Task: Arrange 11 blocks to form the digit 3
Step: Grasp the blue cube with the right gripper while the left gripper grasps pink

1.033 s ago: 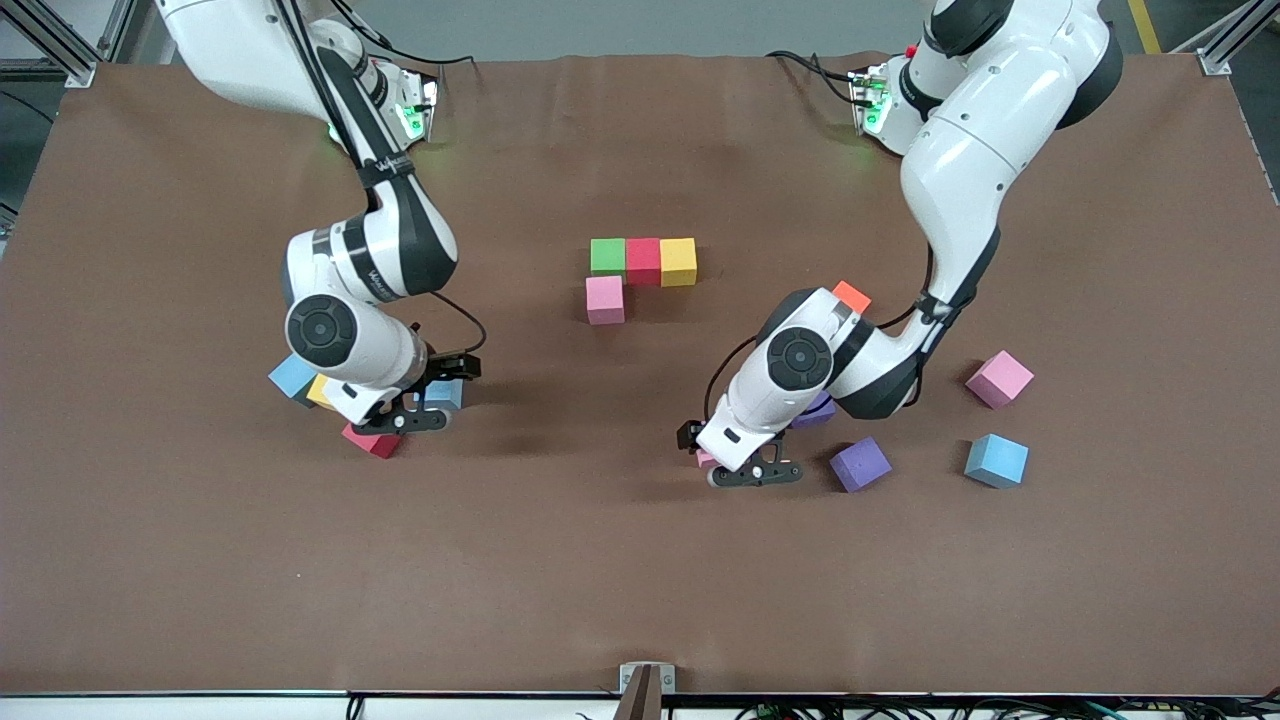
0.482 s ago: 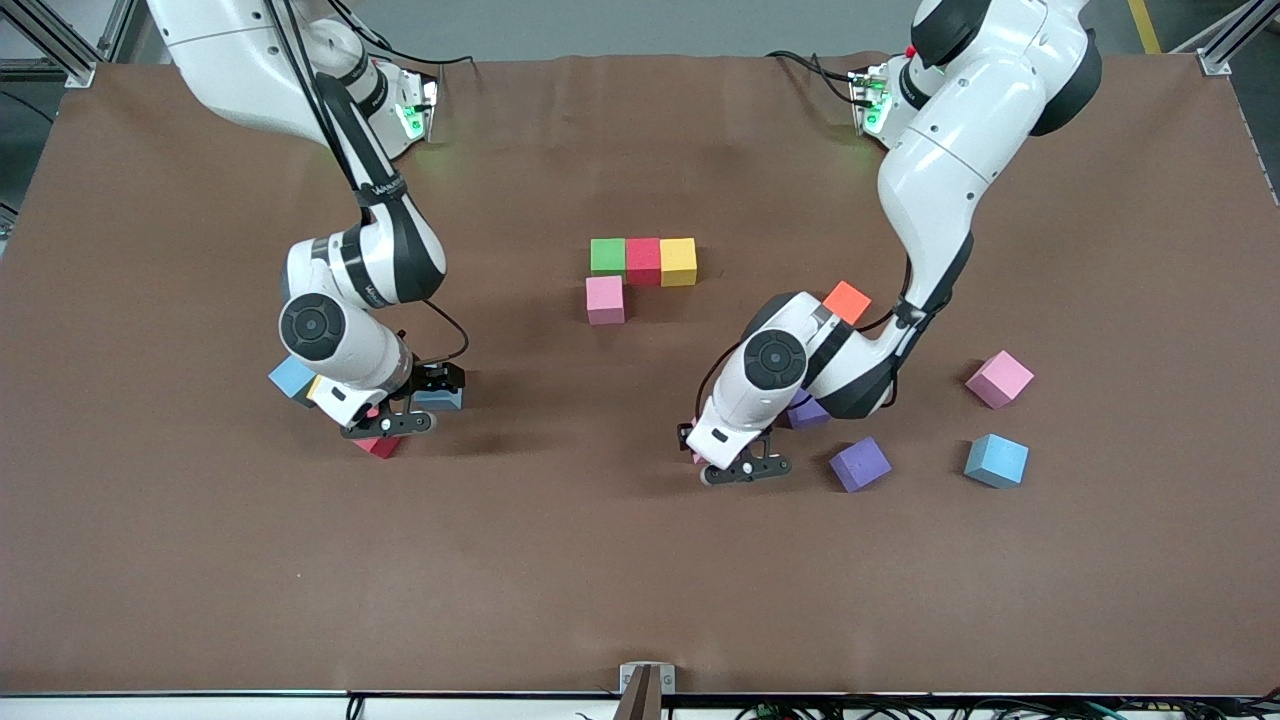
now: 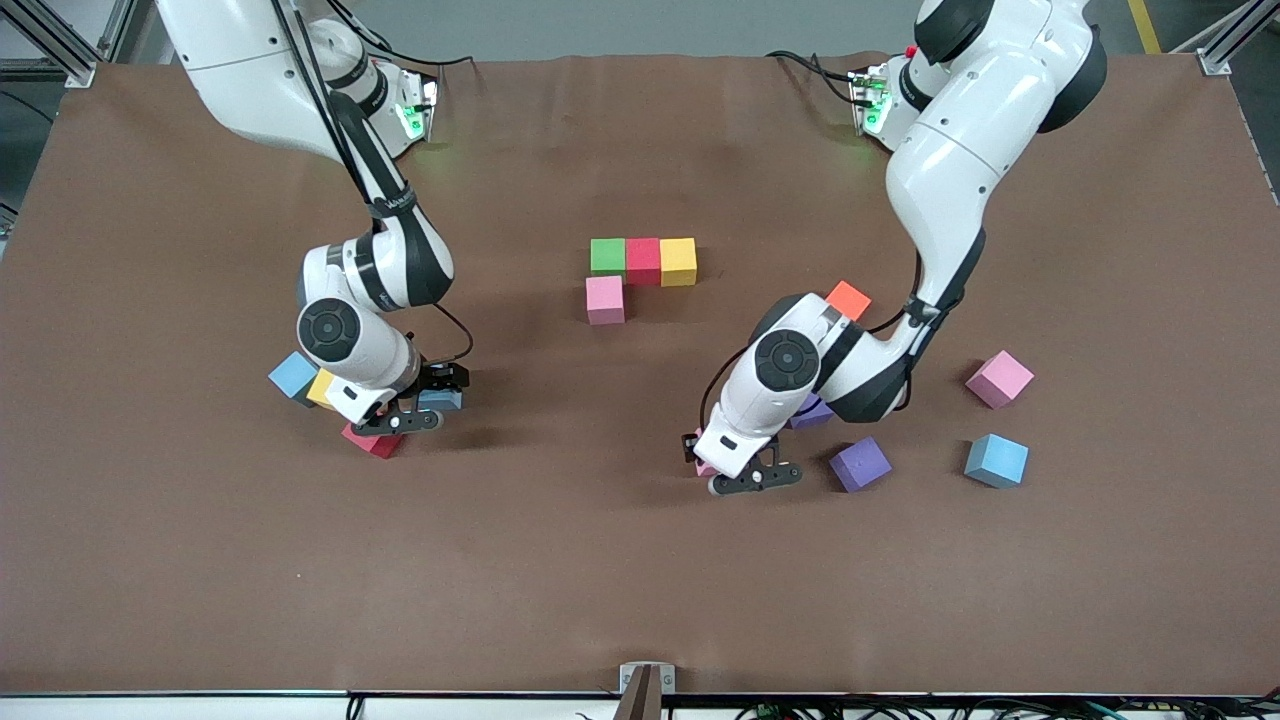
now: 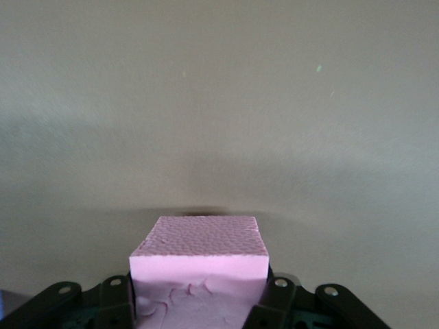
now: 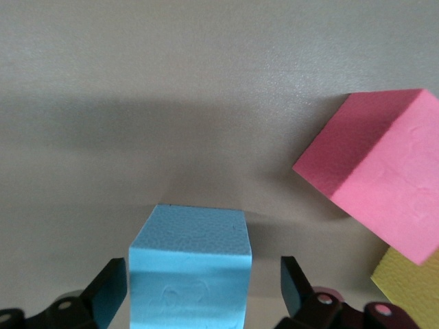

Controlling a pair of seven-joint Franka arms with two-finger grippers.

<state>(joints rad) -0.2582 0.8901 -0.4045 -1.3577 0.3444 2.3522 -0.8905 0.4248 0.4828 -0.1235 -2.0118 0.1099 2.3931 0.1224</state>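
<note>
On both arms there is small dark writing on the black wrist bands, but it cannot be read. The left gripper is low over the table, toward the left arm's end, and its jaws press from both sides on a pink block whose foam is dented between them. Compared with half a second ago, this gripper has moved a little nearer to the front camera. The right gripper is low toward the right arm's end; its fingers stand on both sides of a light blue block, one finger close against it and the other with a clear gap, so the jaws are open. It has moved down toward the table since then. Beside it lie a red block, a yellow block and another light blue block. The digit 3 is only begun in the middle: a green block, a red one and a yellow one touch in a row, with a pink one just nearer the camera under the green. Two purple blocks, a pink block and a light blue block lie near the left arm, and none of these blocks has moved.
</note>
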